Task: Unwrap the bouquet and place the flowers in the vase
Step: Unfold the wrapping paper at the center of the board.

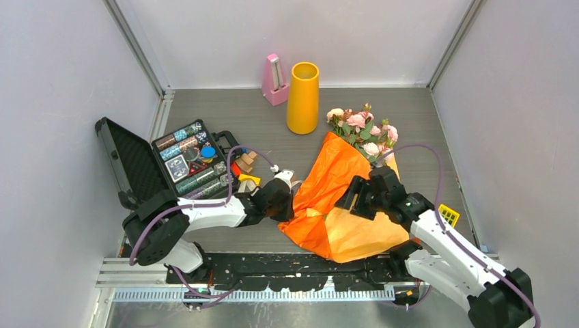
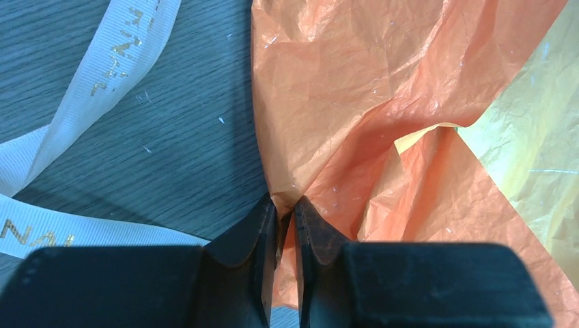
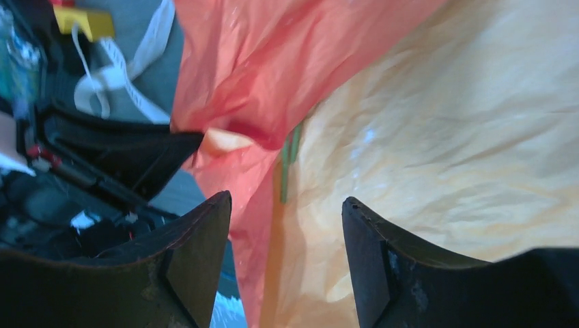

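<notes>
Gray table lies under me. My left gripper is pinched tight on the edge of the orange paper. My right gripper hangs over the paper, fingers apart. The flowers poke out of the paper's far end, near the yellow vase.

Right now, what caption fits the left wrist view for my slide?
Left hand pinching the edge of the orange paper, ribbon lying loose on the table.

The vase stands upper centre, metronome just left; bouquet lies mid-frame, my left gripper at its left edge; case left.
</notes>
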You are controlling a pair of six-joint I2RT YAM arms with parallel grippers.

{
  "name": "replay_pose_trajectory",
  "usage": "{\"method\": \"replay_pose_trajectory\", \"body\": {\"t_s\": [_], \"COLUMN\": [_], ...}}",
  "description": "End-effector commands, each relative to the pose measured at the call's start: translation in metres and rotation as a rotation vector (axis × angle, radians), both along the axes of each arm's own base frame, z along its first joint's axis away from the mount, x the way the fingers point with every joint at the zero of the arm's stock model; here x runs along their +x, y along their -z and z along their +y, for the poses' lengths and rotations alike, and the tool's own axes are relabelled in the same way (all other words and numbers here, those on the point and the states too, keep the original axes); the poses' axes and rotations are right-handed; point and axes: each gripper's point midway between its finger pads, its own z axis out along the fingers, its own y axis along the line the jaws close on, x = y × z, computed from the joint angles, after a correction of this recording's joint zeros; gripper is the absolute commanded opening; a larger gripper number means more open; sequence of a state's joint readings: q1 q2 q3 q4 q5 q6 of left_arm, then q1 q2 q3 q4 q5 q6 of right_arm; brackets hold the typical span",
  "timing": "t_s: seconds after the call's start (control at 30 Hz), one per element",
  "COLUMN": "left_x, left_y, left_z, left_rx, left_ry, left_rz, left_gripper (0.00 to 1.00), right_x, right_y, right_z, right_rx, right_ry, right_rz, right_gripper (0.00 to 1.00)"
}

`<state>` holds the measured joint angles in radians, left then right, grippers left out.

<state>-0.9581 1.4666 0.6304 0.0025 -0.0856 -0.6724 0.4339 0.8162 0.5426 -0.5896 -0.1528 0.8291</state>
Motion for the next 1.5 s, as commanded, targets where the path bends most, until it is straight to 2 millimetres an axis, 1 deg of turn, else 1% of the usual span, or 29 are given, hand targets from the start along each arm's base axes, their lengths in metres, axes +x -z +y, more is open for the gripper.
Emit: {"method": "replay_pose_trajectory", "body": {"t_s": [0.0,0.03,0.1,0.17,0.23,0.5,0.67,0.7,0.73,0.8,0.87,0.9,0.93,0.97,1.0,1.03,1.07,1.1,1.13,1.17,1.2,1.23,1.27,1.33,1.37,1.47], "left_x": [0.014,0.013,0.013,0.014,0.015,0.024,0.031,0.032,0.033,0.033,0.033,0.033,0.034,0.034,0.034,0.033,0.031,0.027,0.021,0.016,0.010,0.003,-0.003,-0.018,-0.023,-0.036], "left_y": [-0.012,-0.010,-0.010,-0.009,-0.008,-0.007,-0.008,-0.010,-0.012,-0.019,-0.030,-0.036,-0.044,-0.051,-0.060,-0.068,-0.076,-0.083,-0.088,-0.094,-0.095,-0.094,-0.091,-0.084,-0.080,-0.070], "left_z": [-0.002,0.001,0.003,0.005,0.008,0.012,0.019,0.019,0.018,0.014,0.011,0.010,0.009,0.008,0.007,0.006,0.004,0.000,-0.003,-0.007,-0.009,-0.012,-0.015,-0.023,-0.026,-0.040], "left_rx": [0.005,0.017,0.031,0.041,0.049,0.053,0.065,0.064,0.065,0.074,0.085,0.087,0.086,0.085,0.078,0.068,0.057,0.035,0.021,0.004,0.004,0.006,0.009,0.019,0.034,0.064], "left_ry": [-0.022,-0.024,-0.027,-0.032,-0.041,-0.063,-0.084,-0.077,-0.062,-0.012,0.050,0.075,0.099,0.122,0.143,0.167,0.198,0.230,0.266,0.297,0.326,0.356,0.384,0.440,0.456,0.499], "left_rz": [-0.050,-0.044,-0.043,-0.041,-0.041,-0.049,-0.060,-0.066,-0.074,-0.087,-0.109,-0.125,-0.142,-0.164,-0.187,-0.210,-0.236,-0.253,-0.267,-0.285,-0.297,-0.305,-0.309,-0.317,-0.323,-0.350], "left_gripper": [0.16,0.16,0.16,0.16,0.16,0.15,0.14,0.16,0.21,0.35,0.52,0.59,0.65,0.69,0.71,0.73,0.74,0.74,0.75,0.75,0.75,0.75,0.74,0.74,0.73,0.66], "right_x": [-0.018,-0.025,-0.034,-0.041,-0.048,-0.066,-0.072,-0.073,-0.070,-0.067,-0.060,-0.055,-0.047,-0.046,-0.036,-0.033,-0.025,-0.022,-0.016,-0.011,-0.006,-0.001,0.003,0.014,0.016,0.027], "right_y": [0.003,0.009,0.021,0.032,0.045,0.068,0.074,0.073,0.070,0.064,0.052,0.042,0.032,0.029,0.018,0.016,0.006,0.005,-0.002,-0.004,-0.009,-0.011,-0.014,-0.018,-0.019,-0.024], "right_z": [0.043,0.048,0.051,0.048,0.041,0.023,0.015,0.013,0.013,0.012,0.012,0.014,0.014,0.013,0.011,0.008,0.007,0.005,0.005,0.001,0.001,-0.004,-0.005,-0.018,-0.020,-0.035], "right_rx": [0.085,0.078,0.058,0.044,0.026,0.021,0.016,0.012,0.012,0.008,0.001,0.003,-0.005,-0.018,-0.036,-0.056,-0.068,-0.086,-0.088,-0.098,-0.097,-0.103,-0.103,-0.103,-0.102,-0.087], "right_ry": [-0.140,-0.164,-0.164,-0.141,-0.113,-0.019,0.020,0.024,0.028,0.029,0.029,0.029,0.033,0.032,0.044,0.050,0.054,0.052,0.058,0.066,0.071,0.081,0.089,0.136,0.137,0.199], "right_rz": [0.018,0.042,0.084,0.126,0.162,0.223,0.239,0.236,0.224,0.202,0.162,0.140,0.105,0.104,0.055,0.048,0.013,0.003,-0.014,-0.024,-0.033,-0.038,-0.042,-0.050,-0.052,-0.068], "right_gripper": [0.65,0.65,0.64,0.63,0.63,0.63,0.63,0.64,0.64,0.65,0.68,0.69,0.72,0.73,0.75,0.77,0.79,0.79,0.80,0.81,0.82,0.82,0.82,0.82,0.82,0.82]}}
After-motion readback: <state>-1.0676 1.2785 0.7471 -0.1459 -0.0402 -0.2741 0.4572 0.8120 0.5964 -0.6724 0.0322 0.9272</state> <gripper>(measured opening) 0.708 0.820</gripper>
